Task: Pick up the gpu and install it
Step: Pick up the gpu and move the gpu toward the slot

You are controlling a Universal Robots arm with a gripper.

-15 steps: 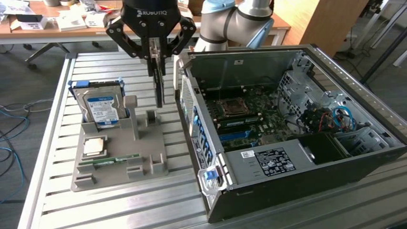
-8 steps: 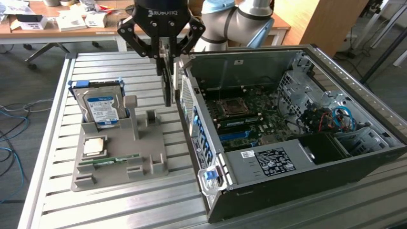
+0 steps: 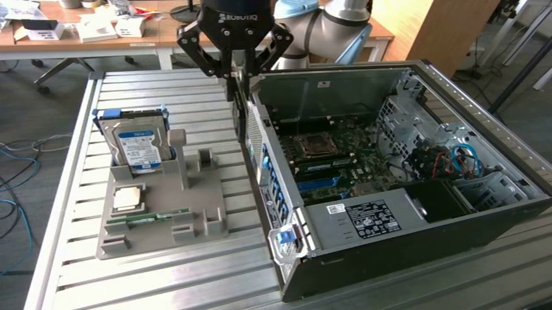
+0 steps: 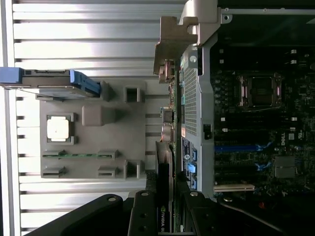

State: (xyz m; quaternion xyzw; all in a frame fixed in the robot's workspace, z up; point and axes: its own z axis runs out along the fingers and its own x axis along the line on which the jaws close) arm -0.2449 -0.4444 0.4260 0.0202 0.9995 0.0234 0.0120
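Pinching the gpu [image 4: 165, 172] edge-on w/ my tool [image 3: 234, 72]; the card hangs upright right by the pc case's [image 3: 388, 206] rear wall, above the desk [image 3: 172, 278], not seated yet. Prob light, stiff, fragile, so best held by board edges, not fan.

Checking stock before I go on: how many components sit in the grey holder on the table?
3: the hard drive upright at the far end of the grey holder, the processor flat in its middle, the memory stick lying just in front of it. None seems hidden.
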